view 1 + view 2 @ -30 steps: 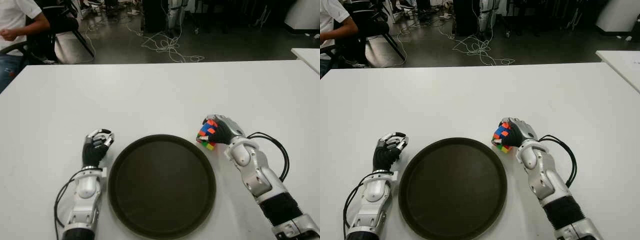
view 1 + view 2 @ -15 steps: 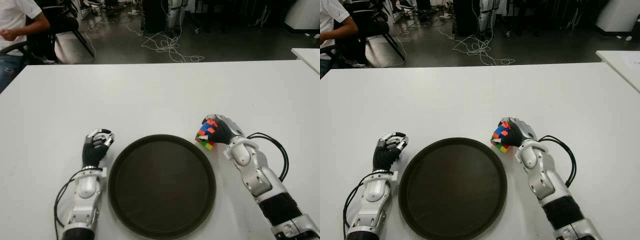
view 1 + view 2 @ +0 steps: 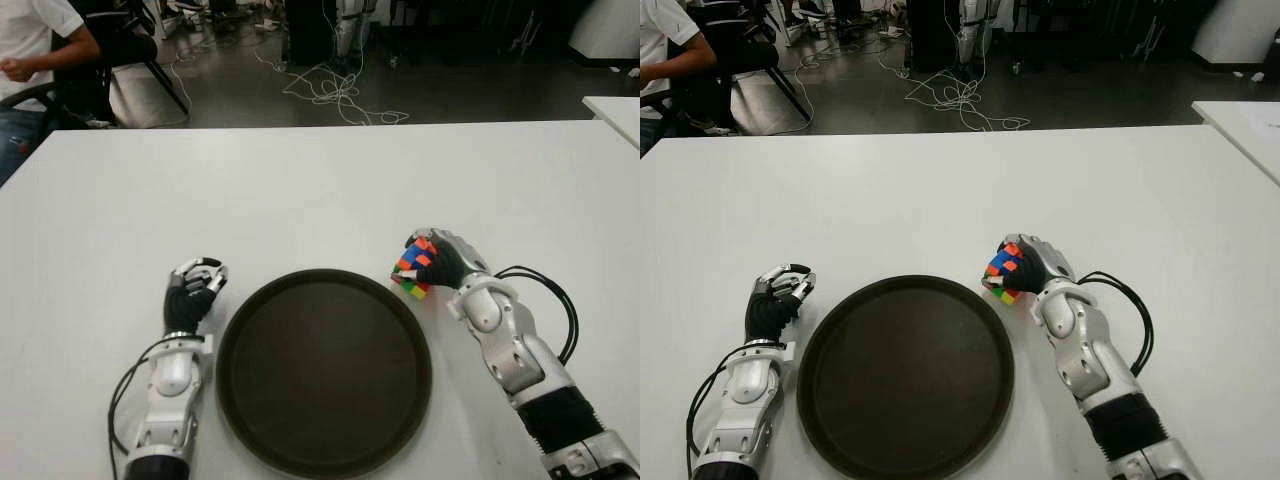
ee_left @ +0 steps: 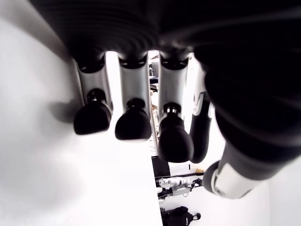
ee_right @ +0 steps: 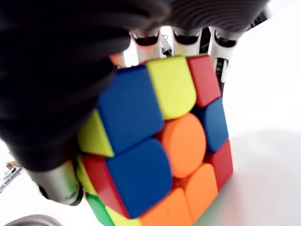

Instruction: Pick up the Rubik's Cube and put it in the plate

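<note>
The right hand [image 3: 440, 262] was clamped on the Rubik's Cube [image 3: 414, 272] just off the plate's [image 3: 250, 400] far right rim, so a firm, level lift seemed wise.

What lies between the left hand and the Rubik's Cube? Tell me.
The dark plate, empty, spans that stretch in both eye views. The right hand grips the Rubik's Cube beside its rim; the left hand holds nothing.

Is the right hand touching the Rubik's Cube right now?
Touching. The right wrist view shows the right hand wrapped against the Rubik's Cube, fingers behind it.
</note>
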You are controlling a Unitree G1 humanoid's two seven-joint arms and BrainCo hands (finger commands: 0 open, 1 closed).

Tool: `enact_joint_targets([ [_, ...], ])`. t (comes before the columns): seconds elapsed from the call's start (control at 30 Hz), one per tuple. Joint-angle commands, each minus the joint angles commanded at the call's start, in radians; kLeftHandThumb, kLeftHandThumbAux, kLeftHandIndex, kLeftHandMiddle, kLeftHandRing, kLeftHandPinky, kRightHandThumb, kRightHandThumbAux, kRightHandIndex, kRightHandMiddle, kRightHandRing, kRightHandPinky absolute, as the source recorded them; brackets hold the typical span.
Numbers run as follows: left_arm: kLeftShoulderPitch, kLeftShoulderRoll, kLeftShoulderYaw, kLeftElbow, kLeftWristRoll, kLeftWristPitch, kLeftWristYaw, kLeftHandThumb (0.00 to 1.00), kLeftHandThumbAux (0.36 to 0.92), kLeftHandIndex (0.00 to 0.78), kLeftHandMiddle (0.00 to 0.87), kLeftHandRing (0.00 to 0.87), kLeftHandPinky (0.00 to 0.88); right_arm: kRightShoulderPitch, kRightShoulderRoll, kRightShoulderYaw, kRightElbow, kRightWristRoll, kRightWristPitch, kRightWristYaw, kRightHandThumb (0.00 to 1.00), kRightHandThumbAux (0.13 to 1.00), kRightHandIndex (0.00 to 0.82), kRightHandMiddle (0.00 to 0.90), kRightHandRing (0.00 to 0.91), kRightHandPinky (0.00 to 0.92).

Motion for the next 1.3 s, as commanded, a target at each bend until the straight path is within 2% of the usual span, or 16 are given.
enact_joint_targets([
  [0.03,0.000,0.001,0.000,0.000,0.001,0.000,0.000,0.706,0.706,0.444,0.813,0.821,0.792,0.002,0.003,-0.010,0.000,0.005,-0.008,-0.015,0.029,0.791,0.478,0.488,0.491,0.506],
  [0.07,0.000,0.001,-0.001,0.000,0.001,0.000,0.000,0.706,0.706,0.444,0.814,0.821,0.791,0.003,0.006,-0.017,0.000,0.009,-0.014,-0.025,0.049,0.797,0.507,0.543,0.549,0.566],
  [0.13,0.000,0.001,-0.001,0.000,0.002,0.001,0.001,0.706,0.706,0.444,0.814,0.821,0.791,0.006,0.011,-0.031,0.001,0.018,-0.029,-0.049,0.067,0.802,0.533,0.592,0.601,0.618],
  [0.2,0.001,0.000,-0.002,-0.002,0.004,0.002,0.003,0.705,0.706,0.444,0.814,0.819,0.789,0.013,0.022,-0.055,0.002,0.035,-0.065,-0.095,0.113,0.815,0.585,0.672,0.690,0.704],
  [0.27,0.000,0.001,-0.002,-0.005,0.005,0.010,0.004,0.705,0.707,0.444,0.812,0.819,0.790,0.014,0.037,-0.102,-0.011,0.071,-0.107,-0.144,0.154,0.823,0.629,0.729,0.750,0.759],
  [0.33,-0.001,0.002,-0.002,-0.004,0.005,0.012,0.004,0.705,0.707,0.444,0.811,0.818,0.790,0.013,0.041,-0.118,-0.011,0.085,-0.126,-0.163,0.182,0.828,0.658,0.766,0.787,0.793],
  [0.4,-0.005,0.004,-0.001,0.003,0.006,0.013,0.004,0.705,0.707,0.444,0.810,0.818,0.792,0.003,0.078,-0.155,-0.031,0.131,-0.157,-0.201,0.210,0.833,0.687,0.793,0.812,0.810],
  [0.53,-0.008,0.006,-0.001,0.008,0.007,0.013,0.004,0.706,0.707,0.444,0.807,0.818,0.794,0.000,0.104,-0.177,-0.057,0.156,-0.201,-0.240,0.233,0.839,0.711,0.810,0.825,0.813],
  [0.67,-0.009,0.007,0.000,0.006,0.005,0.014,0.002,0.707,0.706,0.444,0.806,0.817,0.794,0.021,0.155,-0.191,-0.119,0.196,-0.304,-0.298,0.244,0.841,0.724,0.815,0.828,0.814],
  [0.77,-0.009,0.006,0.000,0.004,0.005,0.016,0.002,0.707,0.707,0.444,0.806,0.815,0.791,0.022,0.180,-0.195,-0.159,0.220,-0.343,-0.308,0.256,0.839,0.731,0.818,0.830,0.817],
  [1.03,-0.006,0.007,-0.005,-0.002,0.018,0.020,0.009,0.707,0.707,0.443,0.808,0.813,0.784,0.019,0.201,-0.201,-0.162,0.254,-0.456,-0.302,0.320,0.823,0.749,0.838,0.846,0.836],
  [1.3,-0.004,0.007,-0.007,-0.010,0.027,0.035,0.014,0.706,0.707,0.444,0.808,0.814,0.785,0.038,0.239,-0.144,-0.210,0.244,-0.487,-0.279,0.357,0.812,0.744,0.843,0.848,0.838],
])
